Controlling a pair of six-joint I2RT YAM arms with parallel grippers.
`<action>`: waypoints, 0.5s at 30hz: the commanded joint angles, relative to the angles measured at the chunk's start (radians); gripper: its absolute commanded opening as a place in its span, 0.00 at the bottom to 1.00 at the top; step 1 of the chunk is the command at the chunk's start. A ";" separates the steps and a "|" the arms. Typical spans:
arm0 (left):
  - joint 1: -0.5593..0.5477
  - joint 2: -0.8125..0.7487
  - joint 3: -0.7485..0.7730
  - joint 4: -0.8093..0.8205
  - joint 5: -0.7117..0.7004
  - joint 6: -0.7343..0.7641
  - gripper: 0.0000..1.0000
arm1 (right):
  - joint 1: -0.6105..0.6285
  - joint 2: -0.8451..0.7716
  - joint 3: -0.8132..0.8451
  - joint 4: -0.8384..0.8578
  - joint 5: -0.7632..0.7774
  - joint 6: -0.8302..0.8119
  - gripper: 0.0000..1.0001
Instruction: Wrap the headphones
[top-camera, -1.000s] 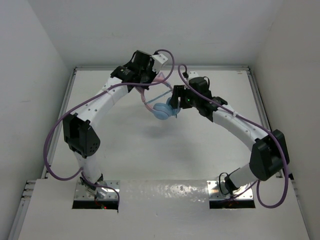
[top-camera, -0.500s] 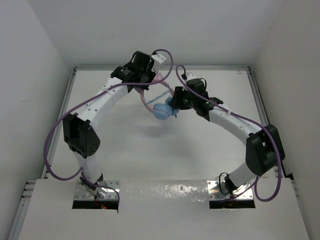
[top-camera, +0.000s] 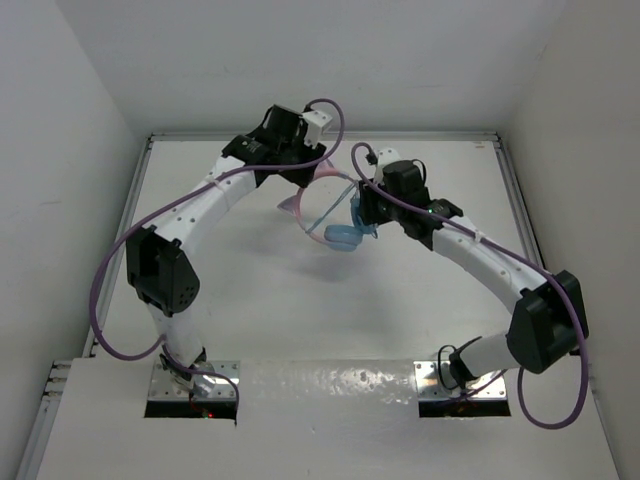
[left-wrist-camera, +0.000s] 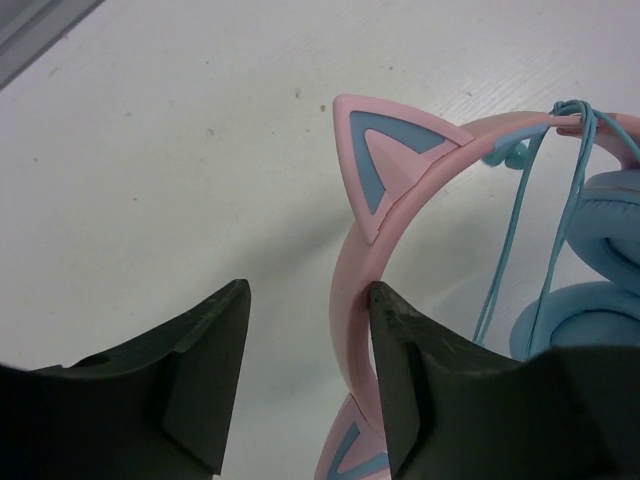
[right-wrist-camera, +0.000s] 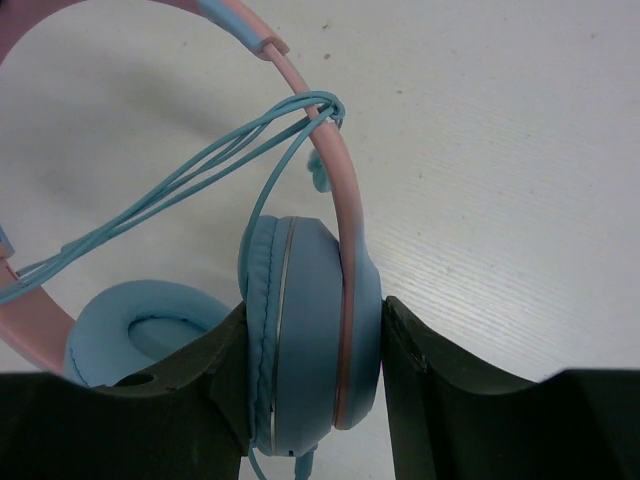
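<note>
The headphones (top-camera: 342, 236) hang above the middle of the table's far half, between both arms. My right gripper (right-wrist-camera: 315, 308) is shut on one light blue ear cup (right-wrist-camera: 310, 330), squeezing it from both sides. The other ear cup (right-wrist-camera: 140, 320) shows at lower left. The thin pale blue cable (right-wrist-camera: 200, 170) runs in several strands, looped over the pink headband (right-wrist-camera: 335, 170). My left gripper (left-wrist-camera: 309, 290) is open around the headband (left-wrist-camera: 352, 270) just below a cat-ear point (left-wrist-camera: 385, 165). The band rests against the right finger, with a wide gap to the left finger.
Thick purple robot cables (top-camera: 100, 300) loop off both arms. A metal rail (top-camera: 505, 160) edges the white table, with white walls close on three sides. Both arm bases (top-camera: 195, 385) sit at the near edge.
My left gripper has opened and let go of the headband. The right gripper has closed on the ear cup, and the headphones have swung a little right and turned.
</note>
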 joint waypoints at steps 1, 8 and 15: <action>0.024 -0.054 0.025 0.059 0.038 -0.028 0.49 | 0.010 -0.076 -0.022 0.021 0.000 -0.073 0.00; 0.058 -0.063 0.041 0.050 0.044 -0.036 0.59 | 0.010 -0.106 -0.046 -0.038 -0.012 -0.106 0.00; 0.153 -0.067 0.053 0.048 0.047 -0.061 0.62 | 0.010 -0.087 0.000 -0.120 -0.082 -0.199 0.00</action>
